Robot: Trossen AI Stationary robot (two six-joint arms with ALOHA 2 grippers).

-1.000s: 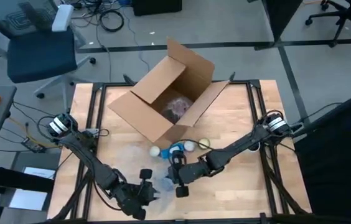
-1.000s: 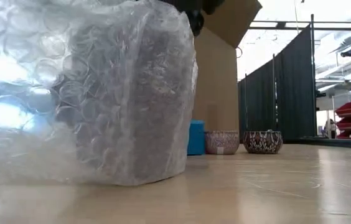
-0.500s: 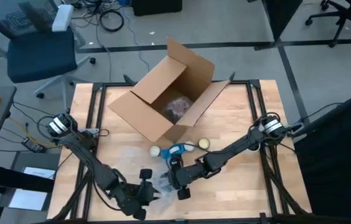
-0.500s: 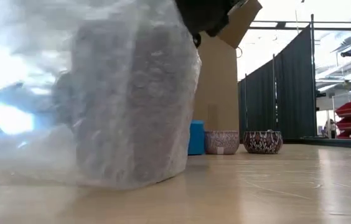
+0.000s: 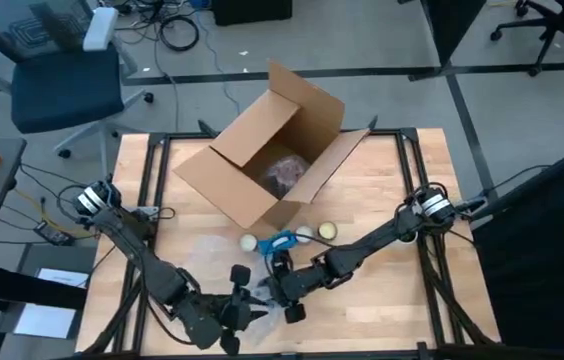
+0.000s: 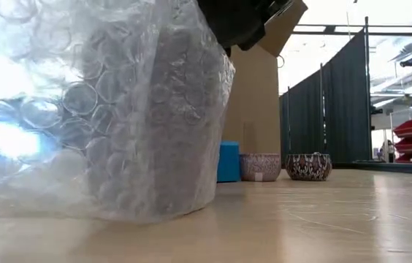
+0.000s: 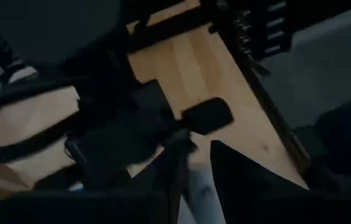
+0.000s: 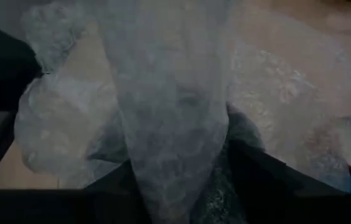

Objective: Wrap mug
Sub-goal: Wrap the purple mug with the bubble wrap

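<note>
A dark mug (image 6: 158, 124) stands upright on its base on the table near the front edge, under clear bubble wrap (image 6: 60, 109) that drapes over it and spreads to one side. My right gripper (image 5: 282, 288) is at the mug's top, shut on the wrap (image 8: 169, 112). My left gripper (image 5: 239, 305) is just left of it, low at the table's near edge, shut on a strip of the wrap (image 7: 198, 190). In the low view only a dark gripper body (image 6: 239, 18) shows above the mug. My left gripper pinches a narrow strip of the bubble wrap (image 7: 195, 180) between its two fingers, coming level from the table's left. Whether it has one layer or several, I cannot tell. My right gripper holds a broad fold of wrap (image 8: 175, 155) between its fingers, coming from above and from the right at the mug's top. The wrap covers the contact, so whether the mug's rim is also between the fingers cannot be told. The mug stays on the table.
An open cardboard box (image 5: 272, 160) stands upright at the table's far middle, with a wrapped thing inside. Between it and the mug are small bowls (image 5: 328, 230) and a blue box (image 5: 280, 241); these also show behind the mug, the blue box (image 6: 228, 161) and the bowls (image 6: 261, 166).
My left gripper has gone a little toward the table's right edge, closer to the mug. My right gripper has shifted slightly toward the left and the near edge. The loose part of the wrap beside the mug has been drawn about and changed shape; the mug has stayed upright.
</note>
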